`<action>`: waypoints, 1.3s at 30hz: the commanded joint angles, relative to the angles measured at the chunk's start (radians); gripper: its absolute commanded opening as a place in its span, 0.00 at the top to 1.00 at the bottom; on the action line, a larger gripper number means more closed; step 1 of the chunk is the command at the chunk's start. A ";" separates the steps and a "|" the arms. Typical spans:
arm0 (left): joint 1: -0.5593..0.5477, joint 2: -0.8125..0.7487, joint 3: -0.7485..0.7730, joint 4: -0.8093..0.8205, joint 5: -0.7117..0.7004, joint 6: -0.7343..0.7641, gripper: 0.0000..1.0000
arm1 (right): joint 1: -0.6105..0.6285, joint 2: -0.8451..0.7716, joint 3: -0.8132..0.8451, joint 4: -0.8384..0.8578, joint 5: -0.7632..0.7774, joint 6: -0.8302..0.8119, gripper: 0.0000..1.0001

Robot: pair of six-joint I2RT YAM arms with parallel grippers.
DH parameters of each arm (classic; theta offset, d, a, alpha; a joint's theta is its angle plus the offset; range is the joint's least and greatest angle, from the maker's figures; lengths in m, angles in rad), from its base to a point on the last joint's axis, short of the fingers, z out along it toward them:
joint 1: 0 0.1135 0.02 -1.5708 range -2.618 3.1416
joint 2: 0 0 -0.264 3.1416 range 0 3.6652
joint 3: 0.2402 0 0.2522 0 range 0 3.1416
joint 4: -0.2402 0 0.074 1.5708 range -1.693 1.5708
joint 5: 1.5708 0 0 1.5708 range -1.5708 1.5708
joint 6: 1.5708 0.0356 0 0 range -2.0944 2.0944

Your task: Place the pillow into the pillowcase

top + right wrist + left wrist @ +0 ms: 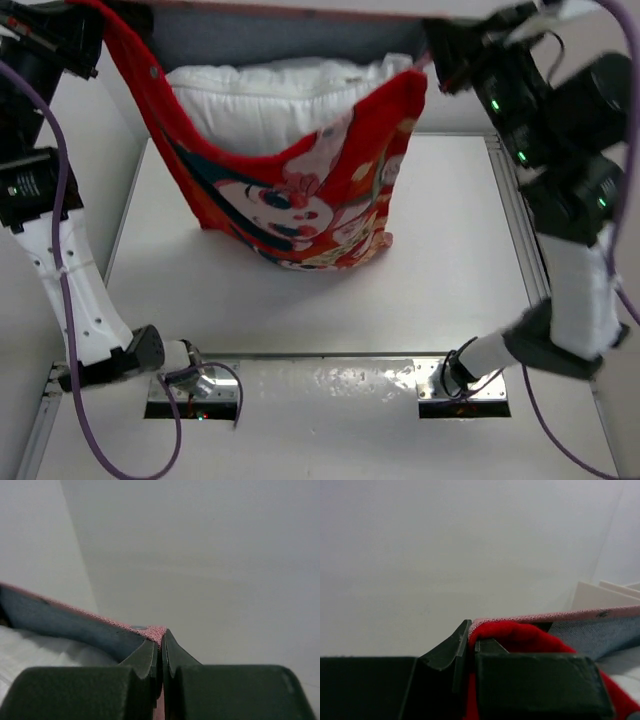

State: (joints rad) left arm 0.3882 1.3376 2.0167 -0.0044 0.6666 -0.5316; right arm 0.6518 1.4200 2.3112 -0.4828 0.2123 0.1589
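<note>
The red-orange pillowcase (300,205) with its cartoon print hangs above the table, held up by its two upper corners and sagging in the middle. The white pillow (285,95) sits inside it, with its puffy top showing above the drooping front edge. My left gripper (98,14) is shut on the upper left corner, and red cloth (530,636) bulges between and beside its jaws (470,636). At the upper right corner my right gripper (438,58) is shut on the pink hem (152,631), its jaws (161,641) pressed together. A bit of the pillow (35,652) shows below.
The pillowcase's bottom hangs above the white table (450,290). Both arm bases stand on metal plates (330,385) at the near edge, with purple cables (65,300) trailing along the left arm. A raised rim (515,210) runs along the table's right side.
</note>
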 commanded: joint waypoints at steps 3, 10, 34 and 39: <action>0.092 0.135 0.206 -0.175 -0.049 0.047 1.00 | 0.028 0.052 0.080 0.117 0.043 -0.064 1.00; 0.144 -0.014 0.076 0.156 -0.004 -0.045 1.00 | 0.098 -0.242 -0.277 0.411 -0.095 0.027 1.00; 0.308 0.089 0.169 -0.063 0.004 -0.033 1.00 | 0.095 0.037 -0.035 0.253 0.000 -0.167 1.00; 0.389 0.058 0.225 0.011 -0.195 -0.007 1.00 | 0.169 -0.075 -0.208 0.402 -0.091 -0.099 1.00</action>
State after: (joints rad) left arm 0.6994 1.4235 2.1189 -0.0849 0.7094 -0.5503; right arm 0.7998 1.4719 2.0369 -0.3073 0.1482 0.0208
